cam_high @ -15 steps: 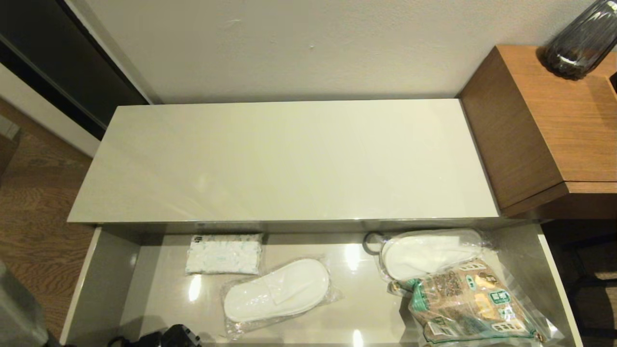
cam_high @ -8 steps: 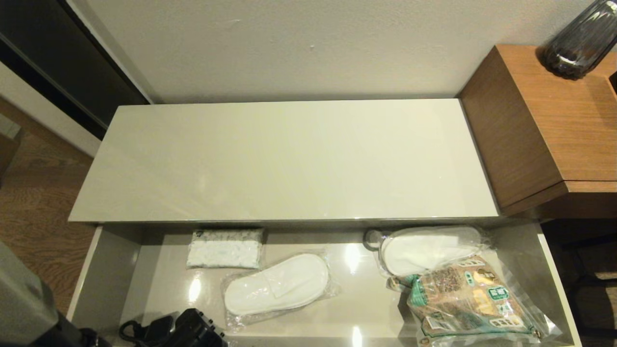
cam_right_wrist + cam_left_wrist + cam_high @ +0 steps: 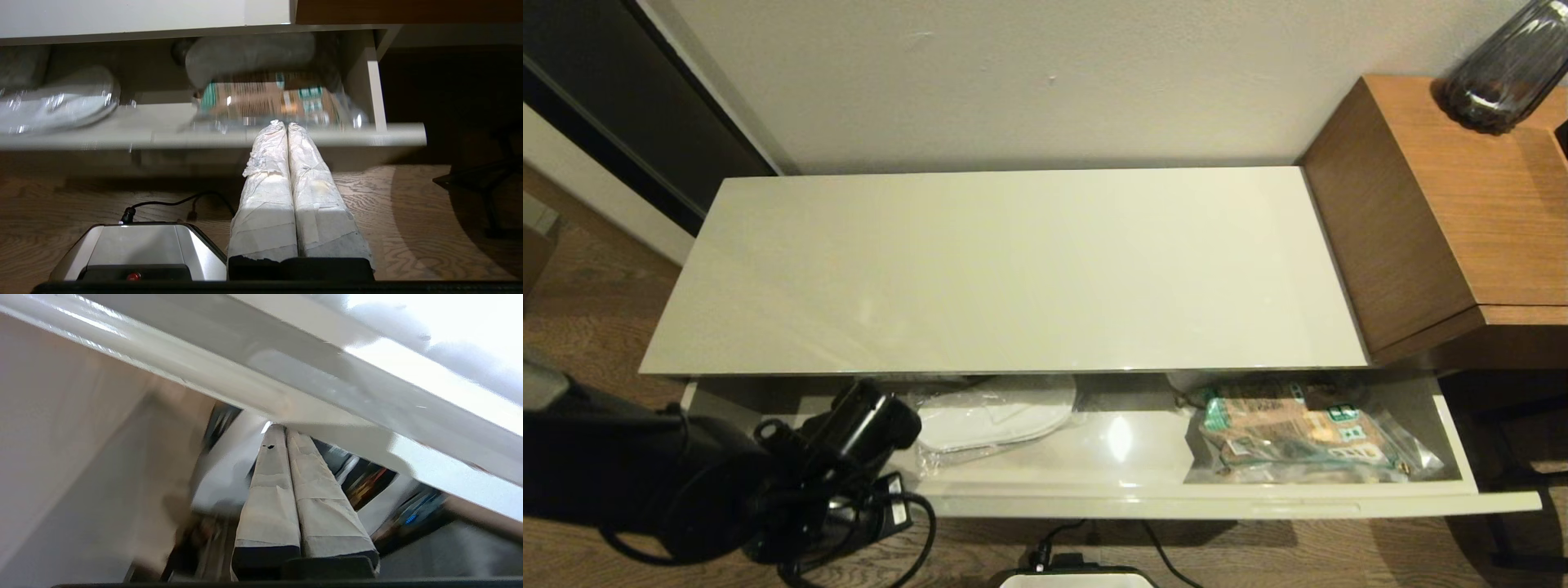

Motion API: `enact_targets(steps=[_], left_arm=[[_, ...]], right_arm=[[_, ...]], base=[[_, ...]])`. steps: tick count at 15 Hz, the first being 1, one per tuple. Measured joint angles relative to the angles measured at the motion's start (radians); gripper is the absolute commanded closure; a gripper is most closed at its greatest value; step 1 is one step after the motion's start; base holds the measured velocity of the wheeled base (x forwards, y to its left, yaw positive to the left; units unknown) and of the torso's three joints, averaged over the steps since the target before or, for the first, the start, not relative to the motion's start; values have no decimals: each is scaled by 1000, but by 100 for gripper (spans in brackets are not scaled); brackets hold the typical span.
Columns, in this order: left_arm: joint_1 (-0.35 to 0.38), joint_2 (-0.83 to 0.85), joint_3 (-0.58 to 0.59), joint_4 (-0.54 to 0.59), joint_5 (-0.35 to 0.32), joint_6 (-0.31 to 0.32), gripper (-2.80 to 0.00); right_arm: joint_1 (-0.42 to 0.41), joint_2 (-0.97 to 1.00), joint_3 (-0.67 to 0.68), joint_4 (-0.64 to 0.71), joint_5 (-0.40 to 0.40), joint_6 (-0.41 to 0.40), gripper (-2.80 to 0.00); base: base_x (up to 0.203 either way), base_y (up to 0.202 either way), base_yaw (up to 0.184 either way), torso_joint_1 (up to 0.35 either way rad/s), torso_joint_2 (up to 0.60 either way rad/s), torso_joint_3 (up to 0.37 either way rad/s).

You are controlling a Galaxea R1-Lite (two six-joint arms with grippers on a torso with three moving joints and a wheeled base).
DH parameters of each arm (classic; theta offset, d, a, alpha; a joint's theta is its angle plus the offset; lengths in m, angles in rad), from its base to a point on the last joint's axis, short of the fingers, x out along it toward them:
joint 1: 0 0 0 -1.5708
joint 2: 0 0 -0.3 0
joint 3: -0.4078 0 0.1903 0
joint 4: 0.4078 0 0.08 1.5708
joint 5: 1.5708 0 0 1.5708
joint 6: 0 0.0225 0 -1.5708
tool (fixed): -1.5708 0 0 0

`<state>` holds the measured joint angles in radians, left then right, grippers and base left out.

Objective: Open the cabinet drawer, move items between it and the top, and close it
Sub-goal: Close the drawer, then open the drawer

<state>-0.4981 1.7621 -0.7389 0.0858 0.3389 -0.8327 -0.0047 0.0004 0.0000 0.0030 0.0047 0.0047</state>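
Note:
The cabinet drawer [image 3: 1217,500] stands partly open under the bare cream top [image 3: 1013,269]. One bagged pair of slippers [image 3: 996,416] lies in it left of centre, half under the top. The other pair [image 3: 249,53] lies at the back right, behind the brown-and-green bag [image 3: 1298,433]. My left arm [image 3: 849,433] is over the drawer's left front; its fingertips are hidden in the head view. In the left wrist view the left gripper [image 3: 282,428] is shut and empty beneath a glossy edge. My right gripper [image 3: 284,124], out of the head view, is shut and empty, tips short of the drawer's front edge.
A taller brown wood-grain unit [image 3: 1445,212] adjoins the cabinet on the right and carries a dark glass vase [image 3: 1503,65]. The robot's base [image 3: 135,249] and a black cable [image 3: 171,202] lie on the wooden floor below the drawer front.
The drawer has slid inward, so its front edge now shows and the white packet is hidden under the top. My left arm has come forward over the drawer's left front.

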Motion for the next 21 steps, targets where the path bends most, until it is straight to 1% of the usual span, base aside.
enact_targets(steps=[3,5,7,8,10,12,14,16,18,19,21], left_arm=[[107,12,-293,131,5,102,0],[180,35,-478,244,4,162,0],[241,45,-612,371,1,198,0],[255,30,-638,417,-1,204,0],[267,-46,-663,491,-2,209,0],[271,-158,-669,578,-2,219,0],[273,-289,-656,651,2,259,0],[273,-469,-604,696,30,350,0],[275,-660,-527,729,81,466,0],[277,-764,-481,759,107,527,0],[288,-945,-410,847,144,619,0]], right_arm=[[0,0,0,0,1,0,0],[0,0,0,-1,1,0,0],[1,0,0,0,0,0,0],[0,0,0,0,0,0,0],[0,0,0,0,0,0,0],[0,0,0,0,0,0,0],[0,0,0,0,0,0,0],[0,0,0,0,0,0,0],[0,0,0,0,0,0,0],[0,0,0,0,1,0,0],[0,0,0,0,0,0,0]], base=[[0,0,0,0,0,0],[0,0,0,0,0,0],[0,0,0,0,0,0],[0,0,0,0,0,0],[0,0,0,0,0,0],[0,0,0,0,0,0],[0,0,0,0,0,0],[0,0,0,0,0,0],[0,0,0,0,0,0],[0,0,0,0,0,0],[0,0,0,0,0,0]])
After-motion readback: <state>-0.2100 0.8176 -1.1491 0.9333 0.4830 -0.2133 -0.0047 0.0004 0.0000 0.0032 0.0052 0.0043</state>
